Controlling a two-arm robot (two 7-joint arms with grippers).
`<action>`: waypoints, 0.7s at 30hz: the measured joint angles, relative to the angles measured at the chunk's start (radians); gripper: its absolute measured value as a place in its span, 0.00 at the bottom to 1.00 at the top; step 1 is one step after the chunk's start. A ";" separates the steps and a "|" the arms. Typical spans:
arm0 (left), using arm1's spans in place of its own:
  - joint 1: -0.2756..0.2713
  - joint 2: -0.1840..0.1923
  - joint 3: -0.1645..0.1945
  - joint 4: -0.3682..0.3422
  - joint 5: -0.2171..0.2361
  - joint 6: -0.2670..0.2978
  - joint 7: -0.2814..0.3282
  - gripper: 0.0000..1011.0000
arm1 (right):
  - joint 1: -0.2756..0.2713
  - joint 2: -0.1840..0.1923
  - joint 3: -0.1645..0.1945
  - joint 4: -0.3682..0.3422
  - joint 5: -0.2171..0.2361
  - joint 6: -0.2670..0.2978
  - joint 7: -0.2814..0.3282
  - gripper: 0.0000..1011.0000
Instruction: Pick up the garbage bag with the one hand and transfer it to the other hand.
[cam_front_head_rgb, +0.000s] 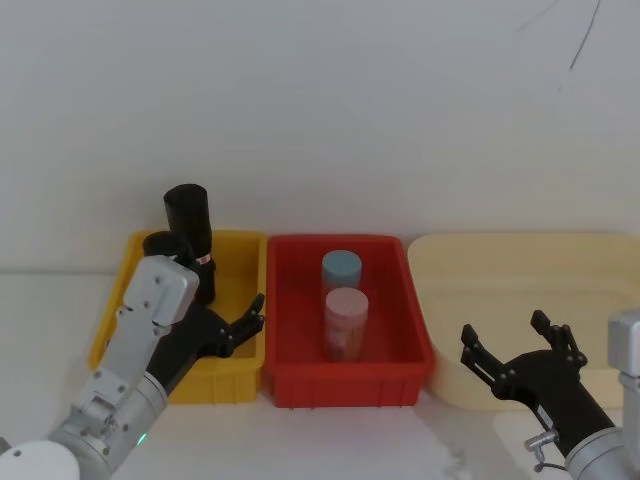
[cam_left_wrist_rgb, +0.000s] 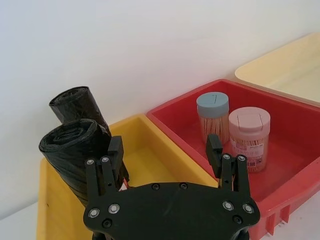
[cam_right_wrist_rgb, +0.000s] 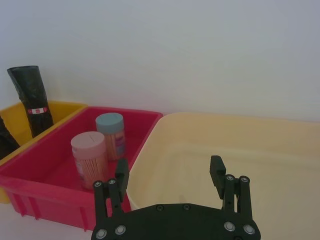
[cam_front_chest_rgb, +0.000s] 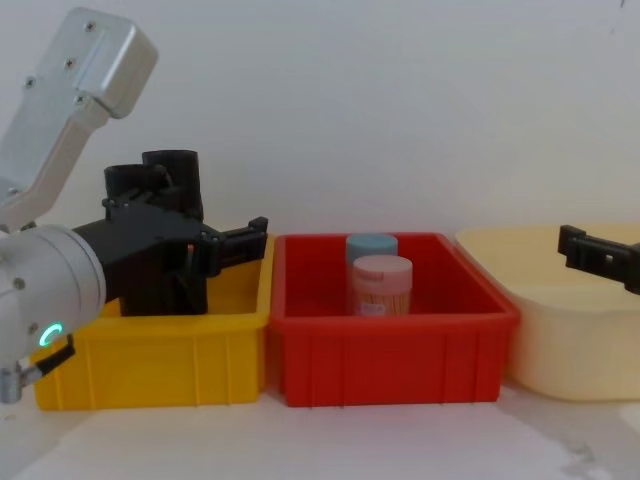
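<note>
Head view: the garbage bag (cam_front_head_rgb: 188, 225) stands upright at the back of the yellow bin (cam_front_head_rgb: 236, 386), with a second black roll (cam_front_head_rgb: 160, 244) just in front of it. The left gripper (cam_front_head_rgb: 246, 322) hovers over that bin, spread wide and empty. Left wrist view: one finger (cam_left_wrist_rgb: 102, 172) sits right beside the nearer roll, so closing here could pinch the wrong roll or topple both. Right wrist view: the right gripper (cam_right_wrist_rgb: 169, 167), also splayed and empty, hangs well right of the yellow bin, over the cream tub (cam_right_wrist_rgb: 280, 145). Chest view: both rolls are half hidden behind the left gripper.
</note>
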 joint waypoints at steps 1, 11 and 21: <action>0.002 0.001 -0.002 -0.001 -0.001 0.000 -0.002 0.99 | 0.000 0.000 0.000 0.000 0.000 0.000 0.000 0.99; 0.021 0.016 -0.015 -0.020 -0.047 -0.021 -0.063 0.99 | 0.000 0.000 0.000 0.000 0.000 0.000 0.000 0.99; 0.049 0.040 -0.025 -0.059 -0.100 -0.032 -0.139 0.99 | 0.000 0.000 0.000 0.000 0.000 0.000 0.000 0.99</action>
